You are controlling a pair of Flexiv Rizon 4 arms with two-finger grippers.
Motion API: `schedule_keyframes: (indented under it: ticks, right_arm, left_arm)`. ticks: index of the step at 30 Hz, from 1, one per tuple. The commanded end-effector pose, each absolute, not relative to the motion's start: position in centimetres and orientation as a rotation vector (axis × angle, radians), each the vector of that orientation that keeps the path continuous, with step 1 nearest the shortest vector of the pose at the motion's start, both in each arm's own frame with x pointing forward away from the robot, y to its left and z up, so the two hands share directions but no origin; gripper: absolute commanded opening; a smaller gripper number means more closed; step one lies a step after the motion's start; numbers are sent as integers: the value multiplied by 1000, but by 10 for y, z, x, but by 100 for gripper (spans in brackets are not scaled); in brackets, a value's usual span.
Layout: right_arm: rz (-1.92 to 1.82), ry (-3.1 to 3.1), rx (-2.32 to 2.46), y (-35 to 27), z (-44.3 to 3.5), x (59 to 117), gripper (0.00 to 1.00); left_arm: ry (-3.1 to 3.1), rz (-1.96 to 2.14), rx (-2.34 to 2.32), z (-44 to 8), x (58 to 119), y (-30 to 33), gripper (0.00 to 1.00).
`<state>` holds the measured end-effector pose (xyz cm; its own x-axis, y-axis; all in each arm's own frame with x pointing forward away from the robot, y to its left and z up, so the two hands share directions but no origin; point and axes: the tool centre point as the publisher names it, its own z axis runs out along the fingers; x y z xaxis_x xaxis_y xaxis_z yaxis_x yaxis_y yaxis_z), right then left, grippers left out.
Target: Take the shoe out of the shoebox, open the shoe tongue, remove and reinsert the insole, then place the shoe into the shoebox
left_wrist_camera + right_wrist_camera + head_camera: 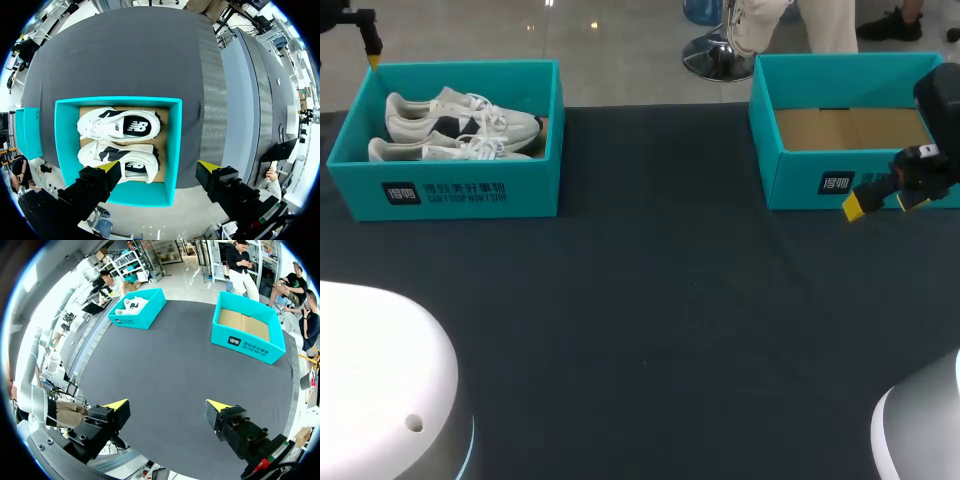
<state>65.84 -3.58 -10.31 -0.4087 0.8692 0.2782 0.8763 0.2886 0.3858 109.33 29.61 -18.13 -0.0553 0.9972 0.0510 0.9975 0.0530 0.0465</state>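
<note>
Two white shoes with black patches lie side by side in the teal shoebox at the table's far left. My left gripper hangs above that box's far left corner. In the left wrist view it looks straight down on the shoes, fingers wide open and holding nothing, well above the box. My right gripper is open and empty in front of a second teal box at the far right. The right wrist view shows its spread fingertips high over the dark table.
The right-hand teal box holds nothing but its brown cardboard floor. A dark cloth covers the table between and in front of the boxes. The shoebox with the shoes also shows far ahead in the right wrist view.
</note>
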Motion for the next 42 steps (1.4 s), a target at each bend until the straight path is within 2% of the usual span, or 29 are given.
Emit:
schedule_keyframes:
  ticks: [1, 15, 27, 42]
  right_arm:
    - [-755, -2508, -1698, -34, -102, 663, 100]
    - [-755, -2508, -1698, -34, -102, 663, 100]
    - [-755, -2508, -1698, -34, -102, 663, 100]
    - [-755, -2508, -1698, -34, -102, 663, 100]
  left_arm:
    - [-2276, -111, -2157, -181, 1093, 296, 100]
    - [-2267, -25, -2159, -199, 1058, 298, 100]
    - [-2276, 44, -2145, -235, 1021, 298, 100]
    - [-2295, 59, -2170, -261, 1023, 292, 100]
